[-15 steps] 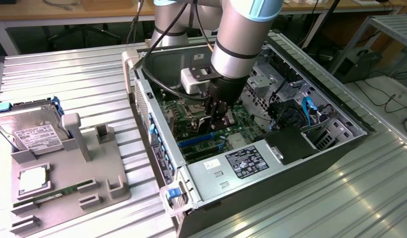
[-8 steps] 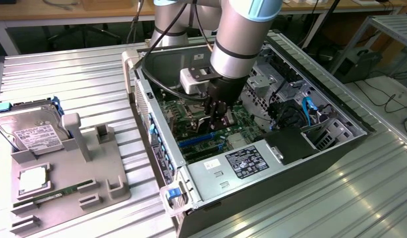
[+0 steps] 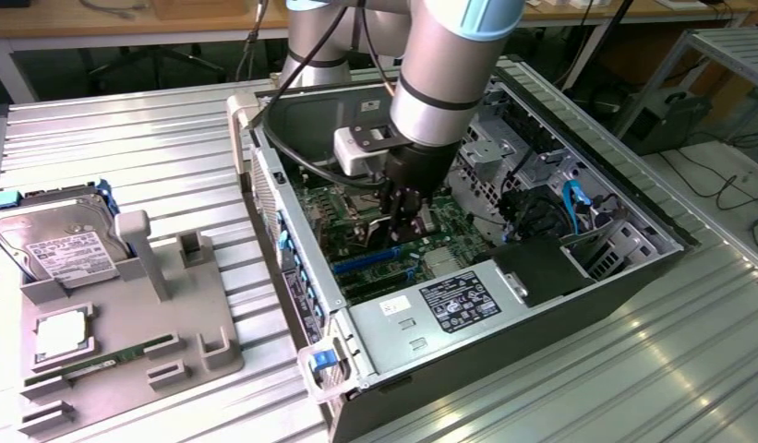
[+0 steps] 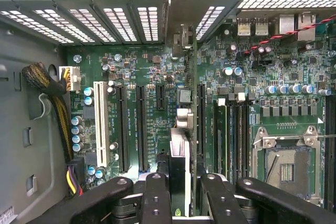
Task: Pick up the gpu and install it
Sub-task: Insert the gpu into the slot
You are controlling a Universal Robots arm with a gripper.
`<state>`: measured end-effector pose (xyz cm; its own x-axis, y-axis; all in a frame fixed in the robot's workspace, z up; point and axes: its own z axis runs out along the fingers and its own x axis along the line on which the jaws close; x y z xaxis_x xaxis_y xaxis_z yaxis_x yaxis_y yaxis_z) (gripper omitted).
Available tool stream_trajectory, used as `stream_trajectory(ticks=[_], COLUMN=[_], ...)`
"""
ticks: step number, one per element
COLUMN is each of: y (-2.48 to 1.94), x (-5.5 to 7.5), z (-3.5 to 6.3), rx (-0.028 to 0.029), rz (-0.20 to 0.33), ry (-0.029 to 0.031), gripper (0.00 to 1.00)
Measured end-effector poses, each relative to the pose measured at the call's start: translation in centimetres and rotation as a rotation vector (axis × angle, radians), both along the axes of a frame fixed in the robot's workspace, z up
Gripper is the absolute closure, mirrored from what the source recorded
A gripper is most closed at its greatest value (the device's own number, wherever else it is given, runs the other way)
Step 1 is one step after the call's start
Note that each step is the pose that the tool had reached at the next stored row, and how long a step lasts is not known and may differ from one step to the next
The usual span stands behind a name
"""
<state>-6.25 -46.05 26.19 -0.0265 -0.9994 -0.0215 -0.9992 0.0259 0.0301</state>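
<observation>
The gripper (image 3: 407,224) is reaching inside the open computer case (image 3: 625,254), partly closed and pinching the gpu (image 4: 181,156) edge-on above the motherboard (image 4: 262,119). Installation is underway, I'd say; seating calls for lining up with an expansion slot (image 4: 140,129).

So in the exterior view, the open black metal tower computer case (image 3: 625,249) lies on its side on the ribbed silver metal worktop (image 3: 132,129), taking up the centre out to 4 o'clock. Inside it sits the green motherboard (image 3: 342,217), and the boxy silver power supply with a label (image 3: 459,300) is at its 5 o'clock end. The black two-fingered tool (image 3: 403,217) reaches down into the case over the board. The gpu, a thin flat black card (image 4: 178,156), stands edge-on between its fingers (image 4: 157,198), among the expansion slots. The grey plastic parts holder (image 3: 132,351) lies at 8 o'clock, just beside the case. The boxy silver hard drive (image 3: 58,247) is propped at its 10 o'clock end, and the narrow green memory stick (image 3: 108,358) lies near its 6 o'clock edge.
</observation>
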Motion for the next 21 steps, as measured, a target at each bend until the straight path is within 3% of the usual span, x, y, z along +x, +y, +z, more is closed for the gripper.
stream_trajectory(ticks=[6,14,18,21], y=[0.0,-0.07,-0.49,-0.5], x=[-0.12,-0.32,-0.42,-0.49], z=[-0.01,-0.11,-0.2,-0.33], rx=[0.0001,0.0001,0.0,0.0002], rz=[0.0,0.0,0.0,0.001], ry=[-0.0085,-0.0096,-0.0097,-0.0098], gripper=[0.72,0.72,0.72,0.72])
